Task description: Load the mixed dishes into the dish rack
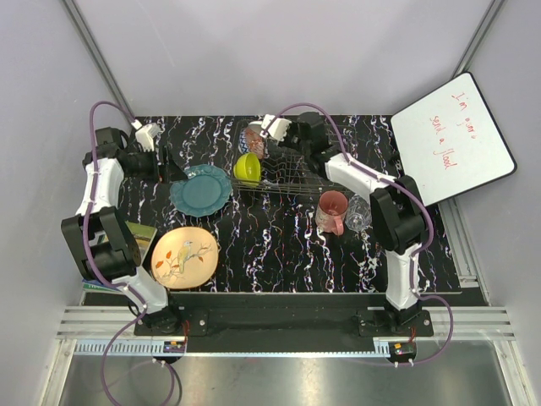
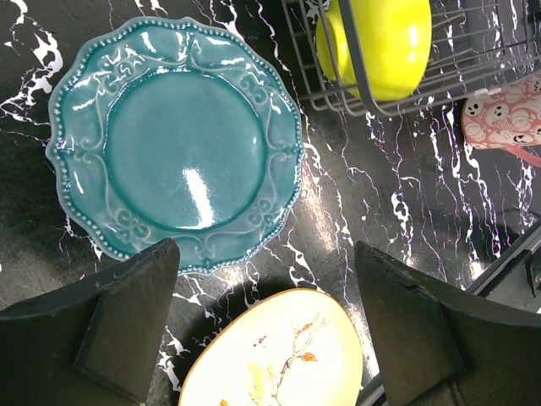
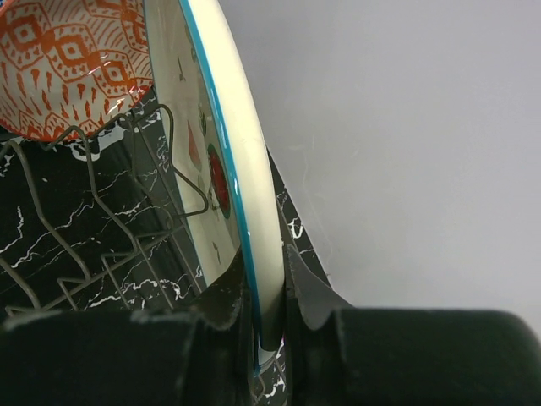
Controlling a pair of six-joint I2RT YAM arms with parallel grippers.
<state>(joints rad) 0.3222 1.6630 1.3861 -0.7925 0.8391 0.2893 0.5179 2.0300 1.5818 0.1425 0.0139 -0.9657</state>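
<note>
a bowl [image 1: 247, 167] sat in the dish rack [image 1: 292, 175], a plate [image 1: 201, 189] just left of it. a second plate [image 1: 184, 256] lay nearer, mug [image 1: 331, 211] and glass [image 1: 357, 213] before the rack's right end.

Three plates are in view: one teal plate [image 1: 201, 189], one peach floral plate [image 1: 184, 257] and one white plate with red slices [image 3: 221, 127]. There are two bowls, a lime-yellow bowl [image 1: 247, 167] and a red patterned bowl [image 3: 72, 63]. There is one pink mug [image 1: 331, 211], one clear glass [image 1: 357, 213], one wire dish rack [image 1: 292, 173], one whiteboard with red writing [image 1: 452, 148] and one blue-green book [image 1: 142, 237].
</note>
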